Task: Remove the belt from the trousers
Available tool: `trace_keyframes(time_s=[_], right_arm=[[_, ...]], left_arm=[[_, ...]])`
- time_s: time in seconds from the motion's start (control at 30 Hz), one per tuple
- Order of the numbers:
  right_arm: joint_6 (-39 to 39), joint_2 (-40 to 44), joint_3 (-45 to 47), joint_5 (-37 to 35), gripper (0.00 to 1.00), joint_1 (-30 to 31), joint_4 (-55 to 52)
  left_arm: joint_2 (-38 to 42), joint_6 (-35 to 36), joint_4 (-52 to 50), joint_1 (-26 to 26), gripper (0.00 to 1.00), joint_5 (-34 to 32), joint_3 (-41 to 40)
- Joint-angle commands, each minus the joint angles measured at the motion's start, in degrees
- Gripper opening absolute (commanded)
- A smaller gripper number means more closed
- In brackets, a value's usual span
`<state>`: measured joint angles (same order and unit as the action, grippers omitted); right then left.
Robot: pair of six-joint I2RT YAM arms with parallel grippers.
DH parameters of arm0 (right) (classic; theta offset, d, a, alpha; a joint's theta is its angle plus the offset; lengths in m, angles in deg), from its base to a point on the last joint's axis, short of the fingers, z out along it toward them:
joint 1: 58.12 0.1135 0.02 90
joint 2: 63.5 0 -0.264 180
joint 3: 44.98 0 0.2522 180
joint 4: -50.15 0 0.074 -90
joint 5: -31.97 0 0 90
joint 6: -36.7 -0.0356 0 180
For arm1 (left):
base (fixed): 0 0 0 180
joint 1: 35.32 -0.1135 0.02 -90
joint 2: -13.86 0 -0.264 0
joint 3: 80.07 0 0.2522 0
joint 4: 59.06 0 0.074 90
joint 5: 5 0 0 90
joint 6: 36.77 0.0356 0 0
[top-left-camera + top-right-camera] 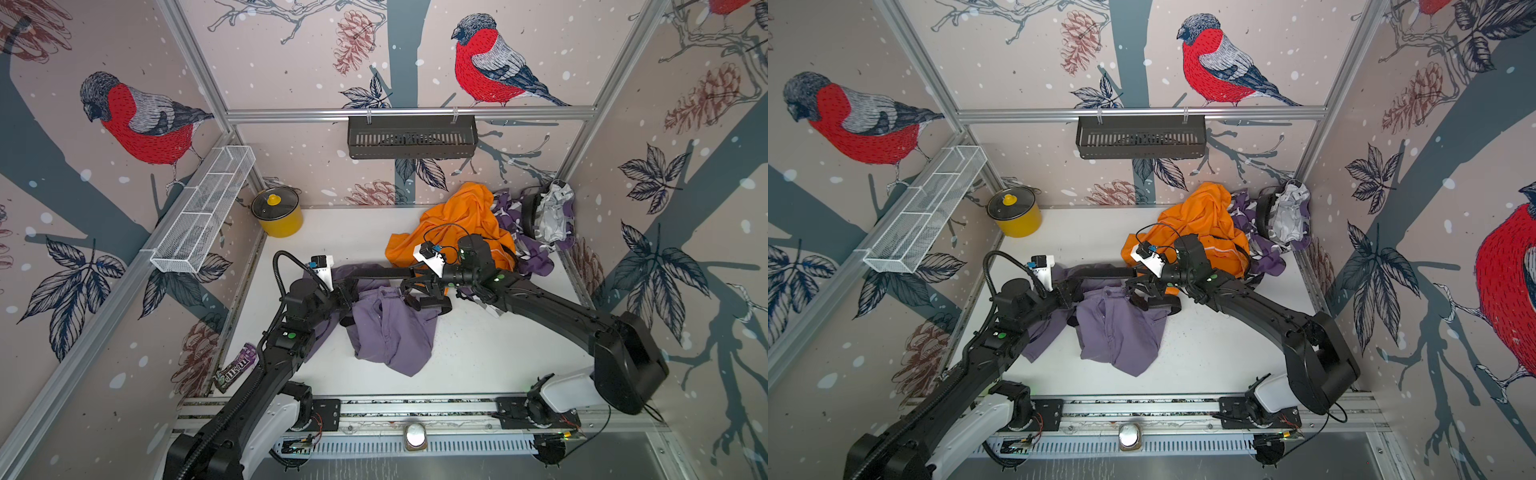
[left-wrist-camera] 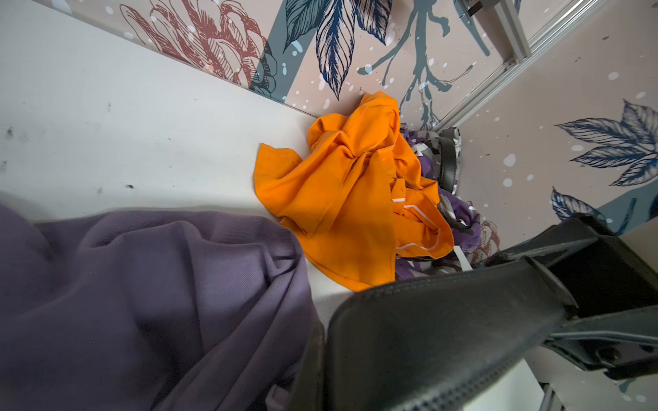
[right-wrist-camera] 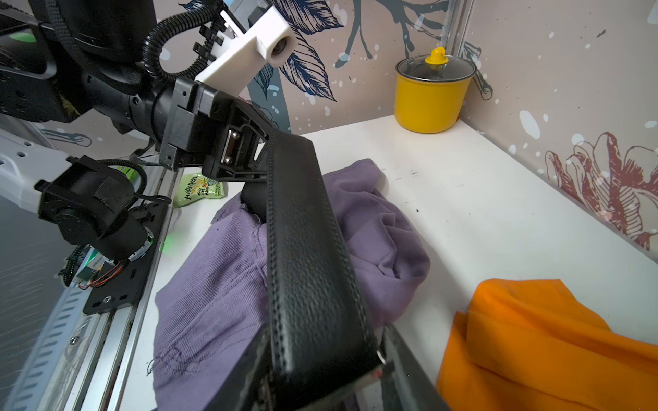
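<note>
Both clamped on the belt (image 3: 306, 249): left end effector (image 3: 264, 151), right end effector (image 1: 419, 287); stretched taut, likely to slide off trousers (image 3: 213, 284).

Your left claw (image 1: 1073, 291) and right claw (image 1: 1140, 286) have the black belt (image 1: 1104, 272) stretched between them, right over the purple trousers (image 1: 1121, 332) on the table (image 1: 1217, 349).

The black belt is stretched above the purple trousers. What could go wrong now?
1. Part of the belt seems tucked into the trousers, so pulling might drag them along instead of freeing it.
2. The left tool pinches the belt at a bend, and the strap could slip out and drop.
3. The right tool works close to the orange cloth and might snag it.
</note>
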<state>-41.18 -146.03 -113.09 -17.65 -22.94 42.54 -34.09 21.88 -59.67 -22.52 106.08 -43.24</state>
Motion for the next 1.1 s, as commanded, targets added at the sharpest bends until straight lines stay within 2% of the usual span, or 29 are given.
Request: trace_keyframes(time_s=[0.0,0.1,0.17,0.2,0.23,0.3,0.37,0.5,0.6,0.73,0.97,1.07], right_arm=[[0.2,0.8,-0.4,-9.5,0.00,-2.7,-9.2],[1.9,-1.0,-3.7,-11.3,0.00,0.2,-11.9],[2.7,-3.3,-7.1,-12.4,0.00,2.1,-14.2],[2.9,-4.5,-8.9,-12.9,0.00,2.8,-15.0],[2.9,-5.6,-10.4,-13.0,0.00,3.1,-15.9],[3.0,-8.2,-14.3,-13.6,0.00,3.7,-18.7],[3.1,-9.5,-17.0,-14.4,0.00,4.0,-20.5],[3.2,-10.9,-21.1,-15.1,0.00,4.2,-24.2],[3.7,-11.8,-23.7,-15.3,0.00,4.2,-26.9],[3.8,-11.9,-24.9,-15.3,0.00,4.2,-28.4],[3.9,-10.6,-24.4,-15.4,0.00,3.9,-29.2],[4.1,-10.2,-24.1,-15.5,0.00,3.9,-29.6]], left_arm=[[0.9,-6.6,-4.0,-3.1,0.00,-27.8,-1.3],[-0.4,-0.4,0.0,-2.3,0.00,-18.9,-0.1],[-2.7,3.5,-1.9,0.8,0.00,-18.6,3.2],[-3.9,6.0,-3.7,3.1,0.08,-19.7,5.4],[-4.8,8.0,-5.1,4.8,0.20,-19.9,7.0],[-6.2,10.2,-8.8,6.8,0.50,-20.4,10.3],[-5.9,10.8,-11.3,7.5,0.67,-21.8,12.1],[-2.4,15.2,-14.9,9.4,0.87,-26.2,15.2],[-2.8,20.1,-18.0,12.6,0.94,-29.0,19.5],[-8.2,28.2,-19.6,16.9,0.98,-29.7,25.5],[-16.8,38.9,-17.5,19.1,0.99,-22.9,30.9],[-18.9,41.9,-15.2,20.0,0.99,-22.8,32.2]])
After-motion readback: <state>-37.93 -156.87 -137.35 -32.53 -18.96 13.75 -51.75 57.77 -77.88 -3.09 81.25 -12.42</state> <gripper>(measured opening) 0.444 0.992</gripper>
